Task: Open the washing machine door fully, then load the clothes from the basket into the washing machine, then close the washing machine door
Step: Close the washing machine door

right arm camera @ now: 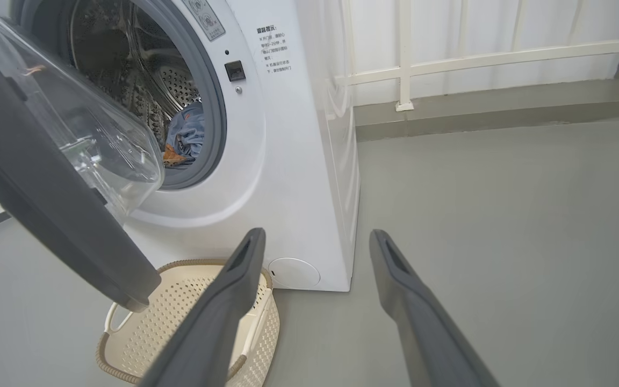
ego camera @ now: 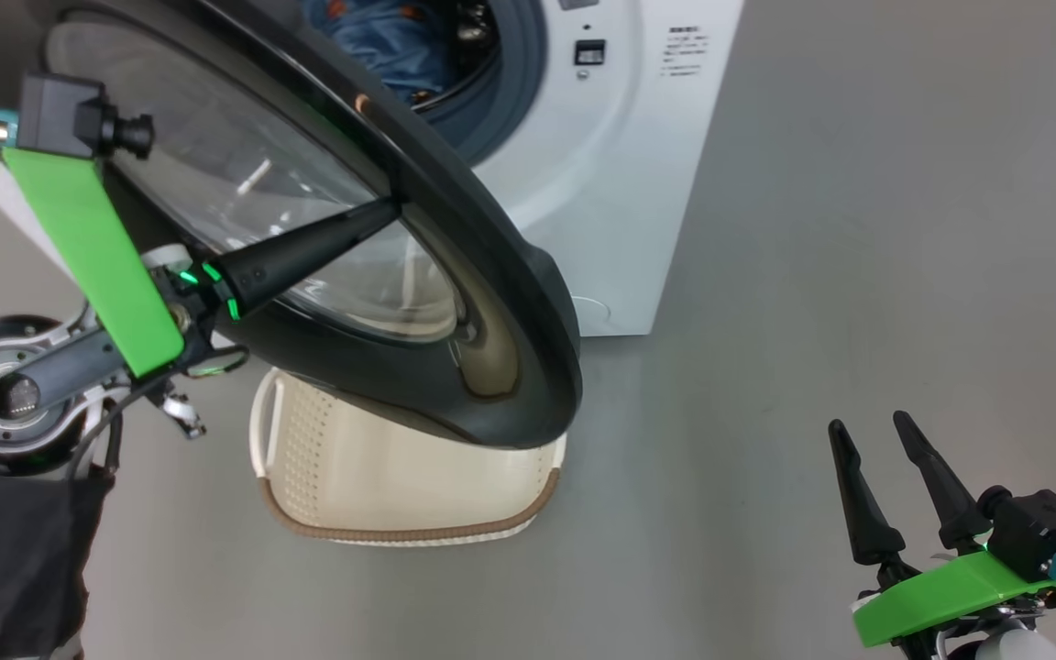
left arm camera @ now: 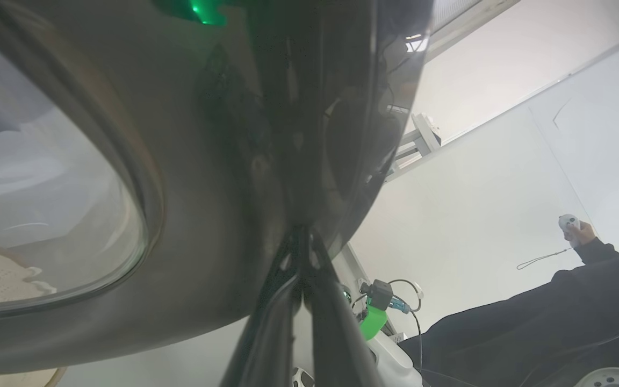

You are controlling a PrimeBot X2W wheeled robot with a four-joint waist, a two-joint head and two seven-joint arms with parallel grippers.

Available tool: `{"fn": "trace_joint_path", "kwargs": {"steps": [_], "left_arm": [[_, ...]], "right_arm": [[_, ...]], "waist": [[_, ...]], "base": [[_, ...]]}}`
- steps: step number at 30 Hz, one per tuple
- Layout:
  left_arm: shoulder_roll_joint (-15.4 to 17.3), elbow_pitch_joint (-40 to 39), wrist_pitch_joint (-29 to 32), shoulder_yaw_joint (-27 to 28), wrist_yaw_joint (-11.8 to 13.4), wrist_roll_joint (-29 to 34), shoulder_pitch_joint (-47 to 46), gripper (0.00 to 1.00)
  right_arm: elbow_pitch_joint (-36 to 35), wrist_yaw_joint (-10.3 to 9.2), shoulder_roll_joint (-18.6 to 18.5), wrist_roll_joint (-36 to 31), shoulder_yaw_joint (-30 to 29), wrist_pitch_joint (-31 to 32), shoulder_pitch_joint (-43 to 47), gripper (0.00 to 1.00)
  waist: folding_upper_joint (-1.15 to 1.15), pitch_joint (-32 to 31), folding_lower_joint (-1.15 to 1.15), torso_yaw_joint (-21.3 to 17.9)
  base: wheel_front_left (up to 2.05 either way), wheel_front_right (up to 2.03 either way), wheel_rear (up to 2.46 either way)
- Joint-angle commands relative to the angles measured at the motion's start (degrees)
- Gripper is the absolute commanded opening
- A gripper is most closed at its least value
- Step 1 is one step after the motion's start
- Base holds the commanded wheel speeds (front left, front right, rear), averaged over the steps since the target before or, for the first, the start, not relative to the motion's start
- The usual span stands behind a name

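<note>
Left gripper (ego camera: 388, 209), fingers pinched together, touches its tips to the black rim of the half-open washing machine door (ego camera: 514, 312); right gripper (ego camera: 867, 423) gapes wide, holding nothing. The clothes (ego camera: 390, 46) lie inside the washing machine (ego camera: 620, 183), the basket (ego camera: 400, 477) under the door

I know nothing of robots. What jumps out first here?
The huge black-rimmed washing machine door, open across the head view, with the shut left gripper touching it where glass meets rim. Behind it, blue clothes lie in the drum; beneath it sits a cream basket, and the open right gripper hangs at lower right.
</note>
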Motion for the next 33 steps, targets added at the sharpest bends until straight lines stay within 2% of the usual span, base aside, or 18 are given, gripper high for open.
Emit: {"fn": "trace_joint_path", "kwargs": {"steps": [1, 7, 13, 14, 15, 16, 17, 18, 27, 33], "left_arm": [[2.13, -0.54, -0.89, 2.28, -0.16, 0.89, -2.24, 0.00], [2.84, -0.08, -2.33, 2.59, -0.16, 1.42, -0.33, 0.00], [4.95, -0.21, -5.45, 3.48, -0.16, 3.20, 6.09, 0.00], [5.36, 0.10, -6.21, 3.72, -0.16, 3.59, 7.46, 0.05], [5.88, 0.41, -7.10, 3.95, -0.16, 4.26, 8.87, 0.34], [6.44, 0.70, -8.05, 4.02, -0.16, 5.07, 10.22, 0.51], [6.99, 0.96, -9.12, 4.09, -0.16, 5.86, 11.65, 0.92], [7.24, 1.38, -10.43, 4.37, -0.16, 6.24, 13.06, 1.00], [10.14, 3.92, -21.22, 4.33, -0.16, 9.02, 22.92, 1.00], [11.88, 4.66, -31.01, 3.03, -0.16, 10.64, 27.89, 1.00]], "right_arm": [[-1.48, 0.16, 0.05, -0.07, 1.16, -0.28, -1.29, 1.00], [-1.37, 0.16, 0.12, -0.16, 1.00, -0.28, -0.79, 1.00], [-1.07, 0.16, -0.22, -0.05, 1.09, -0.28, 0.28, 1.00], [-0.99, 0.16, -0.32, -0.02, 1.13, -0.28, 0.48, 1.00], [-0.92, 0.16, -0.43, 0.04, 1.22, -0.28, 0.67, 1.00], [-0.84, 0.16, -0.57, 0.10, 1.29, -0.28, 0.81, 1.00], [-0.77, 0.16, -0.70, 0.17, 1.36, -0.28, 0.96, 1.00], [-0.70, 0.16, -0.85, 0.23, 1.39, -0.28, 1.11, 1.00], [-0.71, 0.16, -2.16, 0.40, 0.88, -0.28, 2.82, 1.00], [-0.67, 0.16, -2.40, 0.27, 0.13, -0.28, 3.78, 1.00]], "waist": [[0.00, 0.11, 0.00, -0.72], [0.00, -0.68, 0.00, -0.38], [0.00, -2.51, 0.00, 0.65], [0.00, -2.87, 0.00, 0.83], [0.00, -3.11, 0.00, 0.95], [0.00, -3.38, 0.00, 1.08], [0.00, -3.62, 0.00, 1.16], [0.00, -3.91, 0.00, 1.28], [0.00, -4.61, 0.00, 2.05], [0.00, -4.41, 0.00, 1.10]], "base": [[0.00, 0.00, 0.00], [0.00, 0.00, 0.00], [0.00, 0.00, 0.00], [0.00, 0.00, 0.00], [0.00, 0.00, 0.00], [0.00, 0.00, 0.00], [0.00, 0.00, 0.00], [0.00, 0.00, 0.00], [0.00, 0.00, 0.00], [0.00, 0.00, 0.00]]}}
